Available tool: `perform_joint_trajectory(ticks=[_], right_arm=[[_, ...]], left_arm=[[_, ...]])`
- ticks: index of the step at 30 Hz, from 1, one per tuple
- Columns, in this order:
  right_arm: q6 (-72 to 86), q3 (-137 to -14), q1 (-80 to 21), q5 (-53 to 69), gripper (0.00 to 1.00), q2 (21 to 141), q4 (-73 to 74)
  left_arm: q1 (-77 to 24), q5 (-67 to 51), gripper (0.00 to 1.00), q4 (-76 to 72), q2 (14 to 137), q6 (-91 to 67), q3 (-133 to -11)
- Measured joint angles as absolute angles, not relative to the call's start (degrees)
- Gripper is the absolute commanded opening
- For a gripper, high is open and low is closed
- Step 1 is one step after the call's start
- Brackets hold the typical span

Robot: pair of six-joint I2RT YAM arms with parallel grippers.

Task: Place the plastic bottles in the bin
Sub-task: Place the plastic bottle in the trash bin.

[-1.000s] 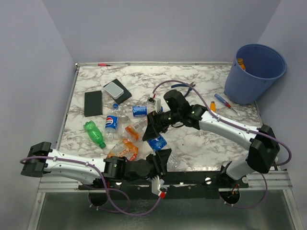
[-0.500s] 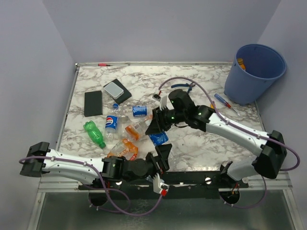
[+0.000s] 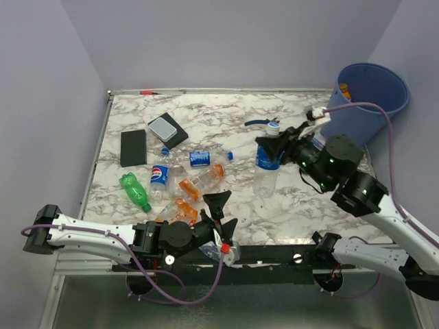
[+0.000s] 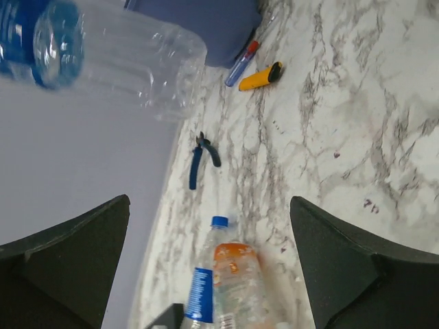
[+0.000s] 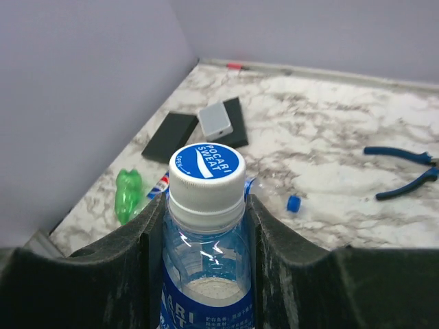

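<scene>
Grip status: the right gripper [image 3: 271, 144] was clamped on the neck of a Pocari Sweat bottle [image 3: 264, 175], one finger on each side just below the white cap. The bottle hung upright, cap uppermost, over the middle-right of the marble table [image 3: 309, 205] and apparently clear of its surface. It was well apart from the blue bin [image 3: 370, 103], which stood at the far right corner with an orange-capped item visible inside its rim.

The left gripper [image 3: 223, 214] was raised above the near edge of the table, jaws spread wide with nothing between them. In its wrist view, only bare tabletop and distant objects showed between the two fingers.

Remaining bottles lay on their sides in a loose group left of centre:
- green bottle [image 3: 135, 192], nearest the left edge;
- Pepsi bottle [image 3: 160, 175], just beside it;
- blue-labelled bottle [image 3: 199, 157], on the far side of the group;
- two orange-tinted bottles [image 3: 182, 208], the nearer one close to the left gripper.

Other items: a black slab [image 3: 133, 147] and a black box with a grey top [image 3: 167, 130] on the far left, and blue-handled pliers [image 3: 259, 123] beyond the held bottle.
</scene>
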State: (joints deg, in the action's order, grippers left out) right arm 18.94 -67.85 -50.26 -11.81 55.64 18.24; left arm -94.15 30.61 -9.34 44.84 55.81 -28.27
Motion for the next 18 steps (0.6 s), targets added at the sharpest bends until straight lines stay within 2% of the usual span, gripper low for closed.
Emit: perform_joint_trajectory(ticks=[6,9,14,18], right_arm=[[15.6,-60.6,-50.2,-17.9,0.22,43.5,11.3],[15.3,-59.2,-50.2,-18.2,0.22,41.4,9.2],[15.6,-57.4,-50.2,-17.8,0.22,40.8,8.5],[17.1,-57.3,-50.2,-15.8,0.22,40.8,8.5]], left_arm=[[-90.4,32.8,0.99,-10.6,45.6,30.0,-32.9],[-79.5,24.5,0.99,-12.8,46.7,14.2,-38.1],[-59.2,3.0,0.99,-23.5,53.4,-11.2,-42.7],[-54.4,-10.1,0.99,-30.7,61.2,-23.1,-43.7]])
